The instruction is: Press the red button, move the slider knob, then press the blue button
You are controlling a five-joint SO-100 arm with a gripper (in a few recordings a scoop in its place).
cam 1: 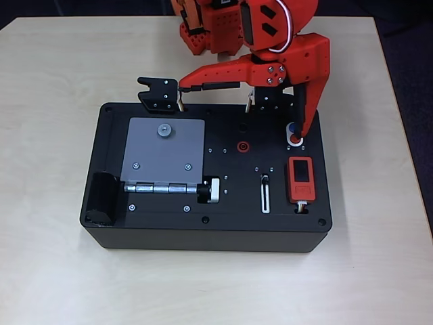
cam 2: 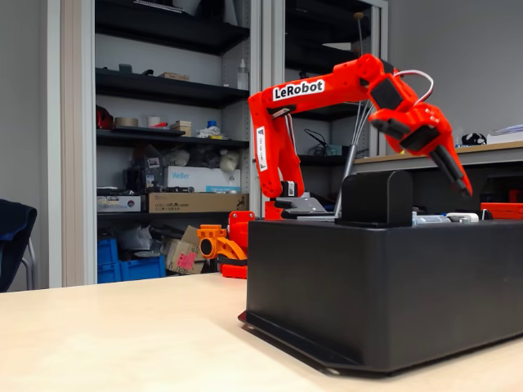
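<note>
End effector (cam 1: 298,135) tip down over red button (cam 1: 295,140), blue button (cam 1: 291,126) just behind, right end of box (cam 1: 108,230); spread or pressed, we cannot tell. Slider knob (cam 1: 265,179) at slot top. We judge buttons stiff, tiny; push centre, no pinch.

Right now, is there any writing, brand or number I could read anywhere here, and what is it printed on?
"LeRobot": white label on the red arm in the fixed view.
"Weller": apparently, on a white box on the shelves; small, so uncertain.
Cardboard box below it: label too blurred to read.
Orange-red module on the black box: screen dark, no readable text.
</note>
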